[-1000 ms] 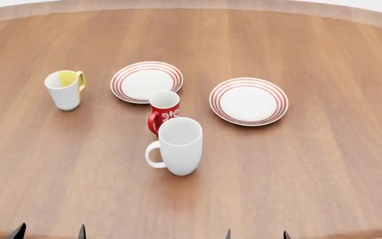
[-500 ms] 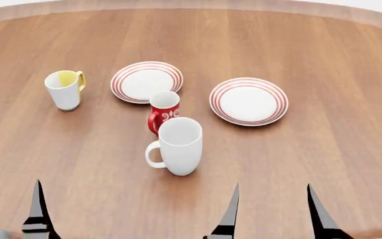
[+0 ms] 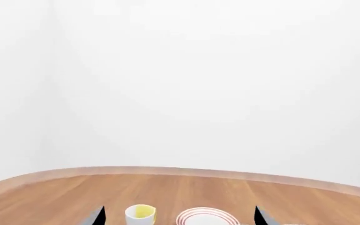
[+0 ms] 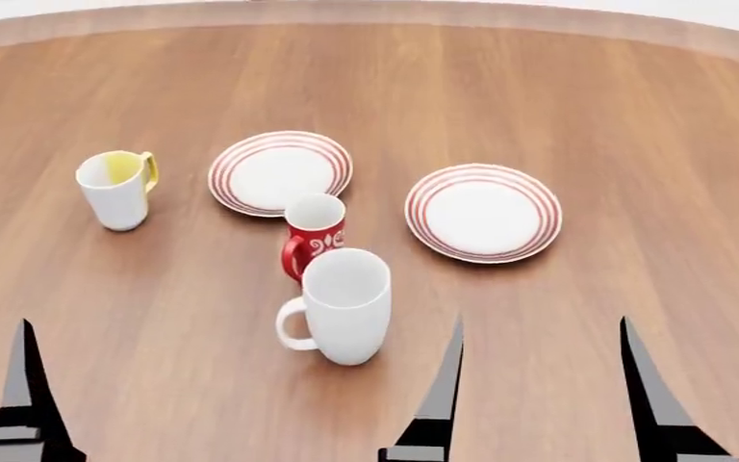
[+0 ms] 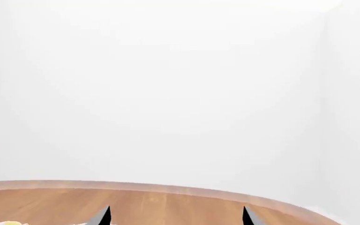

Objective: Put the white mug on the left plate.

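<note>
White mug (image 4: 342, 305) stands ungrasped on the tabletop (image 4: 626, 115), left plate (image 4: 280, 172) at its 11 o'clock beyond the red mug (image 4: 315, 235). Right end effector (image 4: 539, 385), prongs apart, sits at the mug's 4 o'clock; reaching comes next. Left end effector (image 3: 178, 216) also gapes.

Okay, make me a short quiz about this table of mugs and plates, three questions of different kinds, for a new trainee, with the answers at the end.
1. True or false: the white mug already stands on the left plate.
2. Multiple choice: which thing stands closest to the white mug? A) the yellow-lined mug B) the red mug C) the right plate
3. Fill in: the white mug's handle points toward the robot's ____ side.

Key: 1. False, it stands on the bare table, nearer the robot than both plates. 2. B, the red mug stands just behind it. 3. Left.
</note>
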